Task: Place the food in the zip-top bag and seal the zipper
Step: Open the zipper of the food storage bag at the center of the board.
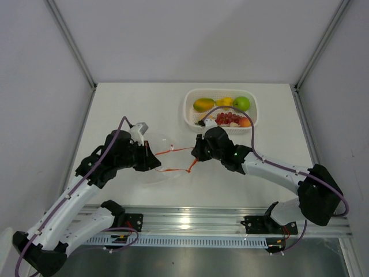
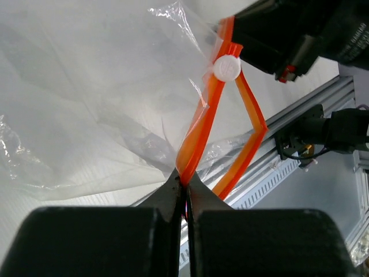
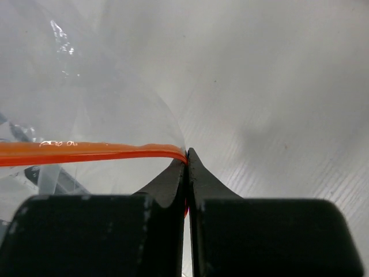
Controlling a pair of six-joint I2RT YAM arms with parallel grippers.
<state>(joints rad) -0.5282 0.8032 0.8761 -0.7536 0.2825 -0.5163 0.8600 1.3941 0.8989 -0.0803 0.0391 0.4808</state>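
Note:
The clear zip-top bag (image 1: 163, 151) hangs between my two grippers at the table's middle. Its red-orange zipper (image 1: 180, 150) is spread into two strips with a white slider (image 2: 227, 68) near the right end. My left gripper (image 1: 157, 164) is shut on the zipper's left end (image 2: 185, 180). My right gripper (image 1: 196, 154) is shut on the zipper's right end (image 3: 185, 158). The food lies in the white basket (image 1: 189, 111): a mango (image 1: 203, 104), a yellow piece (image 1: 224, 102), a green apple (image 1: 242, 103), a dark red grape bunch (image 1: 228, 119) and an orange peach (image 1: 245, 122).
The basket stands at the back right, just behind my right gripper. An aluminium rail (image 1: 190, 222) runs along the near table edge. Grey walls close in the left, right and back sides.

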